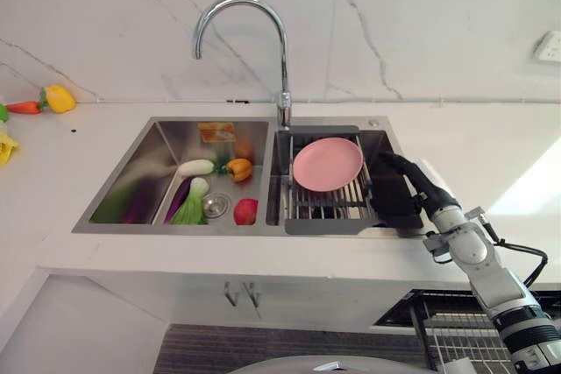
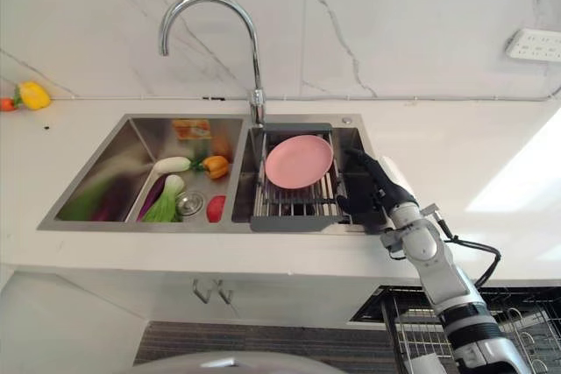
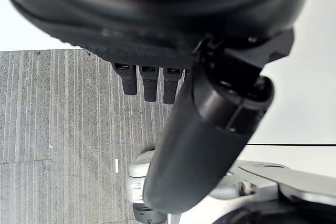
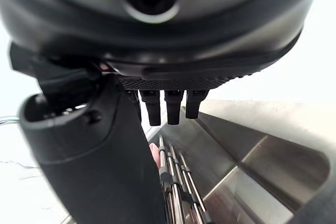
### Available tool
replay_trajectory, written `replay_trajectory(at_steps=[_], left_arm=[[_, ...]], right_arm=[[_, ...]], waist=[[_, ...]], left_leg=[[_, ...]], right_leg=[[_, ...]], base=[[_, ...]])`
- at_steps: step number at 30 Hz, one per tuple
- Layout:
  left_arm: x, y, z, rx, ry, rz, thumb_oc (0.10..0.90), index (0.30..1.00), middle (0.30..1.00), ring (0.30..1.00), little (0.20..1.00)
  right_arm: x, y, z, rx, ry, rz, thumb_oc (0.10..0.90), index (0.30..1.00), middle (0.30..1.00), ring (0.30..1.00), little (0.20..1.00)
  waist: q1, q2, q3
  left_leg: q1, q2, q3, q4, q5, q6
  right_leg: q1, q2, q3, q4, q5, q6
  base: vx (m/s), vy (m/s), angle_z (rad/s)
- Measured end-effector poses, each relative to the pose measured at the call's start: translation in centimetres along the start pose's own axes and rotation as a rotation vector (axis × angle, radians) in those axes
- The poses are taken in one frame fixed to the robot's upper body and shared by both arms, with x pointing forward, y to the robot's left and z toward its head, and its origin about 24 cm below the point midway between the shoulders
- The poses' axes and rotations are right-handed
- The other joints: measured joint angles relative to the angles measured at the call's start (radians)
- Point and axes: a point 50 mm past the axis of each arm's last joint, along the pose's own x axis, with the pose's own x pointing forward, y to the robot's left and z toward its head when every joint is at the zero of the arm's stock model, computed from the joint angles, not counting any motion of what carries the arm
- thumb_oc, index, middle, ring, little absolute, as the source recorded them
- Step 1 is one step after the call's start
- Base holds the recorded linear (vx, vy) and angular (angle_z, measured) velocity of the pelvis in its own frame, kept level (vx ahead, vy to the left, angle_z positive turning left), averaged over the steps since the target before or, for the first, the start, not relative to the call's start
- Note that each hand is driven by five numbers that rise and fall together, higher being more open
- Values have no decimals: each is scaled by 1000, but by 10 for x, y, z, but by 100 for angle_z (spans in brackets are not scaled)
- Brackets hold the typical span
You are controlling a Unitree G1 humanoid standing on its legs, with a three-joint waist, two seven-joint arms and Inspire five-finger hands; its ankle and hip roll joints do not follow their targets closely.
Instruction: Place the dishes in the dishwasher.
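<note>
A pink plate (image 1: 326, 164) lies tilted on a wire drying rack (image 1: 326, 208) set in the right basin of the steel sink (image 1: 166, 148). My right hand (image 1: 399, 195) is at the rack's right side, just beside the plate's rim, its fingers straight and holding nothing. In the right wrist view that hand (image 4: 100, 171) hangs over the rack wires (image 4: 176, 182), and a sliver of the pink plate (image 4: 154, 156) shows past the thumb. My left hand (image 3: 210, 129) hangs over the grey floor with relaxed fingers. The dishwasher's wire basket (image 1: 456, 328) shows below the counter at lower right.
The left basin holds vegetables: a white eggplant (image 1: 196, 166), an orange pepper (image 1: 238, 169), bok choy (image 1: 191, 206) and a red fruit (image 1: 246, 211). A tall faucet (image 1: 282, 67) rises behind the sink. A yellow pepper (image 1: 59, 97) lies on the counter at far left.
</note>
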Motion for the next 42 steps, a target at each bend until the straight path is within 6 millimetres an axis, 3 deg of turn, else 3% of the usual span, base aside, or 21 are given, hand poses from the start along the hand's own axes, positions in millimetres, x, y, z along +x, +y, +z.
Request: replay_trajectory(at_steps=[6, 11, 21, 42], left_arm=[[0, 1, 2, 4, -4, 21, 800, 900, 900, 900, 900], [1, 2, 6, 5, -17, 26, 800, 900, 900, 900, 900], [1, 3, 4, 6, -12, 38, 800, 900, 900, 900, 900], [1, 4, 3, 3, -10, 38, 800, 900, 900, 900, 900]], right_arm=[[16, -16, 16, -264, -74, -17, 800, 900, 900, 900, 900], [29, -16, 27, -364, -120, 10, 800, 900, 900, 900, 900], [36, -5, 26, -400, -129, 70, 800, 900, 900, 900, 900], [38, -2, 13, -452, -71, 123, 800, 900, 900, 900, 900]], waist=[[7, -1, 0], [25, -3, 0], [72, -16, 8], [74, -22, 12]], left_leg=[[-2, 0, -7, 0, 0, 0], [-1, 0, -15, 1, 3, 0], [-5, -1, -42, 0, 3, -1], [1, -1, -48, 1, 3, -2]], right_leg=[[1, 0, -6, 0, 0, 0], [3, 0, -16, 0, 0, 0], [19, -1, -42, 1, -3, -2], [23, 0, -49, 2, -8, -1]], base=[[7, -4, 1], [21, -10, 5], [24, -5, 9], [1, 0, 0]])
